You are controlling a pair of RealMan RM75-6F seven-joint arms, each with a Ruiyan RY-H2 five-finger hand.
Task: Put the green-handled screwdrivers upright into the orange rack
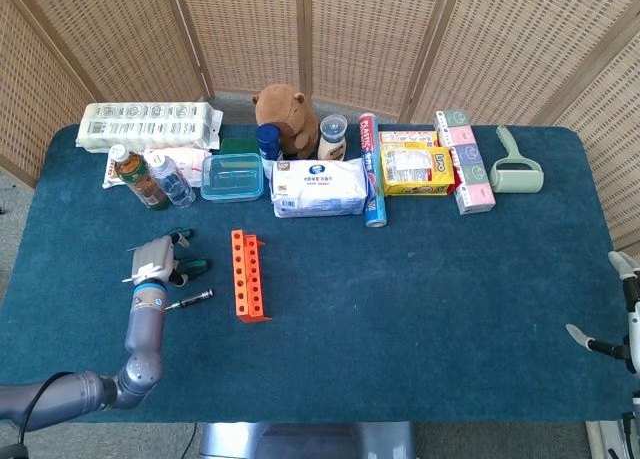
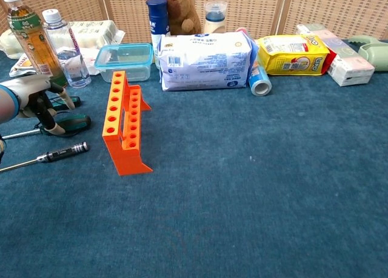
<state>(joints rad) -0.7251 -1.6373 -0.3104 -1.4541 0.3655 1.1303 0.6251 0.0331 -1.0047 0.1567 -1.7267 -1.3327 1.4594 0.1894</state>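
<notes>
The left hand (image 2: 36,102) is down with its fingers at the two green-handled screwdrivers (image 2: 76,122), which lie flat, shafts pointing left, just left of the orange plastic rack (image 2: 123,122). The right hand (image 1: 622,309) sits far off, its grasp unclear.

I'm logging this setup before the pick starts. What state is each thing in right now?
orange rack: standing, holes empty
green-handled screwdrivers: lying flat, not yet lifted
black screwdriver: lying flat, untouched
left hand: fingers down over the green-handled screwdrivers, grip unclear
right hand: at table edge, holding nothing
plastic container: lid on
</notes>
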